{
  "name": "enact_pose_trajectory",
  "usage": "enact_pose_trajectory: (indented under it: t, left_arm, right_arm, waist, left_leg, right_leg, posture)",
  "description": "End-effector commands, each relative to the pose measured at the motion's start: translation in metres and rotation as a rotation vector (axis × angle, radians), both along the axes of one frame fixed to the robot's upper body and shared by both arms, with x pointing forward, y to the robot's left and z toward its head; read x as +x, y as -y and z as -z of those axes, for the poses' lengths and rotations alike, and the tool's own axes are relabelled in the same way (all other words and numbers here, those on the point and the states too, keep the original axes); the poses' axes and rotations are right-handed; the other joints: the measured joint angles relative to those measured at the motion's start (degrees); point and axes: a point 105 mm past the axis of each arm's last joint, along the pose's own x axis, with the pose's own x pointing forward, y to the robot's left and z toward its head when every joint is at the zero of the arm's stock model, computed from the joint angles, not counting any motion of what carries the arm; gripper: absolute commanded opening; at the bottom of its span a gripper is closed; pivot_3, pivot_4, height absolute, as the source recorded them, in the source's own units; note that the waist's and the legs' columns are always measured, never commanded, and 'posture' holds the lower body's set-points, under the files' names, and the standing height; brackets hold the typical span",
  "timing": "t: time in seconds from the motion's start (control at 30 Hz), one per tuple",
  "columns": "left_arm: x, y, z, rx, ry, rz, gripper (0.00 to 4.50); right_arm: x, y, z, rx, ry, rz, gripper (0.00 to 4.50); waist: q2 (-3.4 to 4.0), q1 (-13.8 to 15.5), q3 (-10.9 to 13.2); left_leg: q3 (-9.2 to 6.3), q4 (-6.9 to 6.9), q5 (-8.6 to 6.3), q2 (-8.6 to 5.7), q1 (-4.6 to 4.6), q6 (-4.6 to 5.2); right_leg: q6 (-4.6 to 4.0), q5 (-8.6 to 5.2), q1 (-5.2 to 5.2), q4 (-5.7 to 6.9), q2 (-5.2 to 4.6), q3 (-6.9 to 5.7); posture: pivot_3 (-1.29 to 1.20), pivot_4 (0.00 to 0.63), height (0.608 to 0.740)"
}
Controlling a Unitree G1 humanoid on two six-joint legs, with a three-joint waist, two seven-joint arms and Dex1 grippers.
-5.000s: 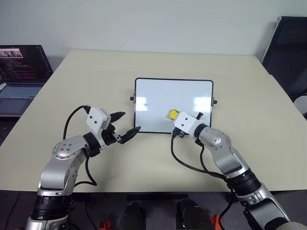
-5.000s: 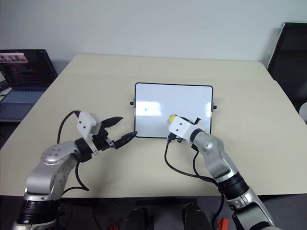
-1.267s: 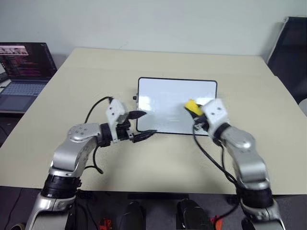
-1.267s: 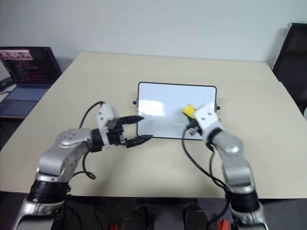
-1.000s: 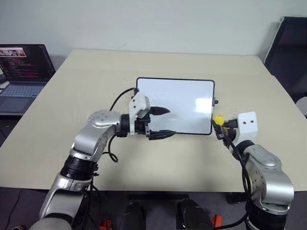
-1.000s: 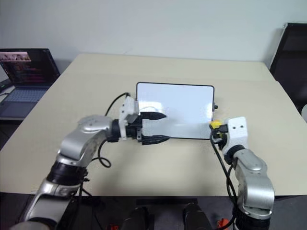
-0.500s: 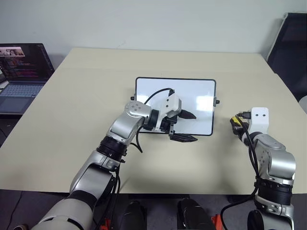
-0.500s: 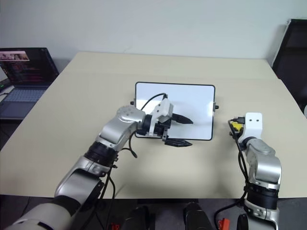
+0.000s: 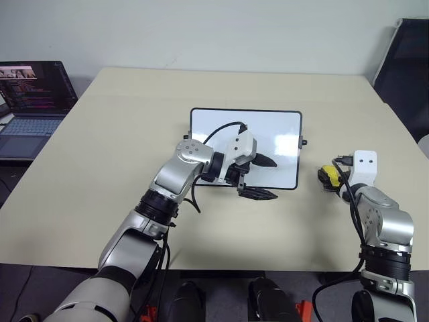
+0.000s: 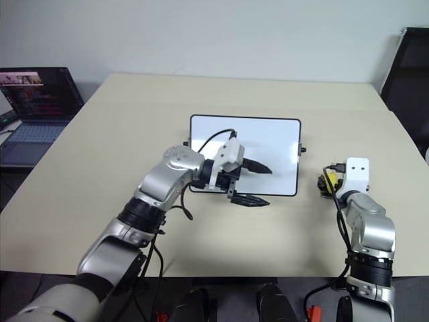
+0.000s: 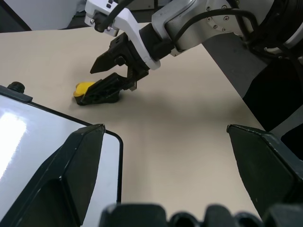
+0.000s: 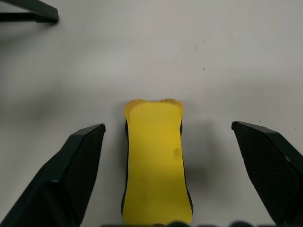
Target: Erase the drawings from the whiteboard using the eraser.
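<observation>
The right gripper (image 12: 151,189) has its jaws wide, with one eraser (image 12: 155,161) lying free between them on the table (image 9: 120,154), at three o'clock of the one whiteboard (image 9: 268,131). The left gripper (image 9: 261,178) is also wide open and empty, over the board's near edge. One laptop (image 9: 30,100) sits at nine o'clock, its writing unreadable.

The right gripper (image 12: 158,175) has spread its fingers (image 12: 71,170), leaving the eraser (image 12: 155,163) on the table (image 9: 120,154).
</observation>
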Motion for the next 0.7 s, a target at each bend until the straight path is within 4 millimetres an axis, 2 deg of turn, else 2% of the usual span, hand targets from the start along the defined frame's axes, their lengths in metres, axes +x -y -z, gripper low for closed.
enact_pose_trajectory:
  t: [0.03,0.2,0.3,0.4,0.5,0.57,0.7]
  left_arm:
    - [0.001,-0.009,-0.009,-0.026,0.056,-0.04,4.5]
    - [0.019,-0.052,-0.012,-0.155,0.086,-0.333,4.5]
    - [0.017,-0.092,-0.01,-0.264,0.073,-0.59,4.5]
    - [0.009,-0.121,-0.006,-0.335,0.052,-0.795,4.5]
    - [-0.005,-0.158,0.01,-0.405,0.026,-1.053,4.5]
    - [-0.012,-0.17,0.019,-0.413,0.015,-1.148,4.5]
    - [-0.012,-0.204,0.031,-0.397,0.102,-1.388,4.5]
  right_arm:
    - [-0.014,-0.009,-0.043,-0.039,0.174,-0.062,4.48]
    - [-0.052,-0.041,-0.049,-0.043,0.249,-0.182,4.48]
    - [-0.067,-0.056,-0.046,-0.068,0.341,-0.192,4.48]
    - [-0.074,-0.055,-0.038,-0.109,0.405,-0.137,4.48]
    - [-0.086,-0.059,-0.016,-0.039,0.41,-0.178,4.48]
    - [-0.089,-0.056,-0.011,-0.032,0.43,-0.156,4.48]
    - [-0.09,-0.055,0.006,-0.003,0.416,-0.166,4.48]
  waist:
    - [0.06,0.0,0.0]
    - [0.09,-0.2,0.0]
    - [0.11,-0.6,0.0]
    - [0.11,-0.8,0.0]
    - [0.02,-0.8,-0.1]
    - [-0.02,-0.7,-0.1]
    - [-0.05,-0.6,-0.1]
  left_leg:
    - [-0.01,0.0,0.0,0.0,0.0,0.0]
    - [-0.11,-0.06,-0.01,0.05,0.0,0.0]
    - [-0.12,-0.04,0.0,0.08,0.02,0.0]
    - [-0.1,0.03,0.0,0.06,0.05,-0.02]
    - [-0.06,0.12,0.01,0.03,0.11,-0.04]
    - [-0.06,0.12,0.0,0.03,0.27,-0.05]
    - [-0.04,0.17,0.0,0.01,0.3,-0.07]
  right_leg:
    - [0.0,0.0,0.0,0.0,0.0,0.0]
    - [-0.03,-0.03,0.0,0.02,0.04,-0.06]
    - [-0.04,-0.04,0.01,0.04,0.04,-0.06]
    - [-0.19,-0.1,0.08,0.01,-0.01,-0.07]
    - [-0.35,-0.14,0.23,-0.06,-0.09,-0.04]
    - [-0.36,-0.15,0.45,-0.13,-0.13,-0.07]
    - [-0.39,-0.13,0.43,-0.16,-0.15,-0.04]
  posture:
    - [0.0,0.15,0.74]
    - [0.0,0.15,0.74]
    - [0.0,0.15,0.74]
    - [0.0,0.15,0.74]
    - [0.0,0.15,0.74]
    - [0.0,0.15,0.74]
    - [0.0,0.15,0.74]
